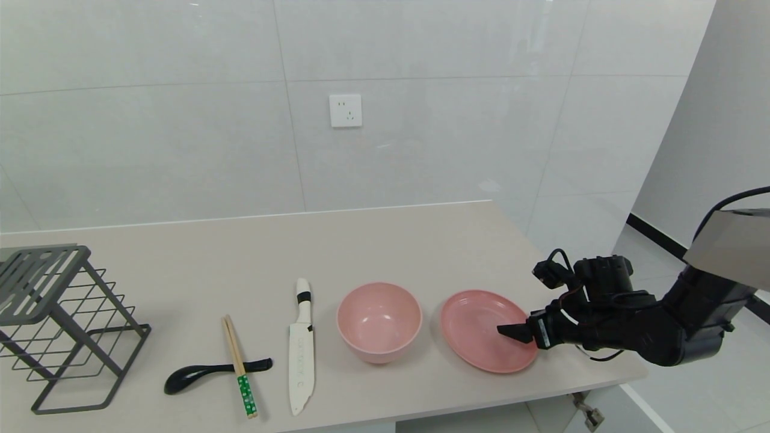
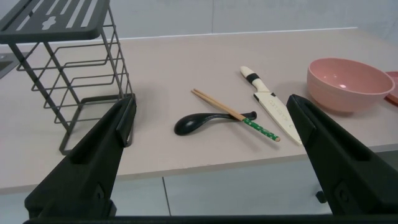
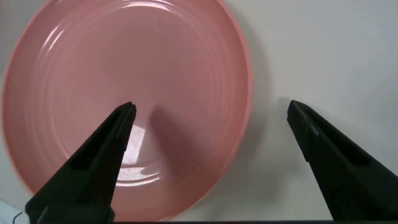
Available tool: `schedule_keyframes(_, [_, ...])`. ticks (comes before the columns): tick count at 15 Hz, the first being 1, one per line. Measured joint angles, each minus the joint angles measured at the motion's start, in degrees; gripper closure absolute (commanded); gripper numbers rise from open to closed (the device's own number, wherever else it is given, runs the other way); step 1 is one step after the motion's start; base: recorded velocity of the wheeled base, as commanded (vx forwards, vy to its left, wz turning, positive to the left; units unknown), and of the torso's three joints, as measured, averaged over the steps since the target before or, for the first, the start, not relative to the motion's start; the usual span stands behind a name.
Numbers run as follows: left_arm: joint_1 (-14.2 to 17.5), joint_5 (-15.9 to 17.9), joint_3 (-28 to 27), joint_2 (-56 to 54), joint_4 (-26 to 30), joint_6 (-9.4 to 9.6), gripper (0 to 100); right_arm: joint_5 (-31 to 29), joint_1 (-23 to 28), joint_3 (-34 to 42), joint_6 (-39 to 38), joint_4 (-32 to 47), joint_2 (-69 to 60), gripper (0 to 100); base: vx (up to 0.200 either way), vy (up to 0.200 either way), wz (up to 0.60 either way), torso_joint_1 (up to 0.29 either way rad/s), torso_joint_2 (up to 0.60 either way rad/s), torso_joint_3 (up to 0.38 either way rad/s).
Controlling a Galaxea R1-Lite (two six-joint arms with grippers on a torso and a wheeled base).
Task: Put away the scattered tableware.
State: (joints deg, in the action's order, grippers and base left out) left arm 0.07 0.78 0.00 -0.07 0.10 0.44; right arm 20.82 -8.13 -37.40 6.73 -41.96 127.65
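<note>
Knife lies twelve-to-six, tip at six; smooth round pink plate sits beneath the spread right hand; left hand likewise spread.

— What's on the wall?
— A white socket, upper middle of the frame, on glossy pale tiles.
— And below?
— A beige counter spans the lower half.

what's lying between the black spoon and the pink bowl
In the head view, the white knife lies between the black spoon and the pink bowl. The chopsticks also sit in that stretch, crossing over the spoon's handle.
</note>
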Motion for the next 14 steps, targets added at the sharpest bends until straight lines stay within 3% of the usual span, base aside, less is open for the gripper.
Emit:
schedule_keyframes(3, [0.00,0.01,0.00,0.00,0.00,0.00,0,-0.60,-0.62,-0.91,0.27,0.00,0.44,0,0.000,0.000,0.00,0.000,0.00,0.000])
schedule_keyframes(4, [0.00,0.01,0.00,0.00,0.00,0.02,0,-1.52,-0.85,-1.07,0.27,0.00,0.50,100,0.000,0.000,0.00,0.000,0.00,0.000])
schedule_keyframes(9, [0.00,0.00,0.00,0.00,0.00,0.00,0,-4.79,-1.71,-0.99,0.11,0.13,0.72,100,0.000,0.000,0.00,0.000,0.00,0.000])
schedule_keyframes(14, [0.00,0.00,0.00,0.00,0.00,-0.09,0,-0.62,1.17,-1.84,-4.71,-0.51,-3.64,100,0.000,0.000,0.00,0.000,0.00,0.000])
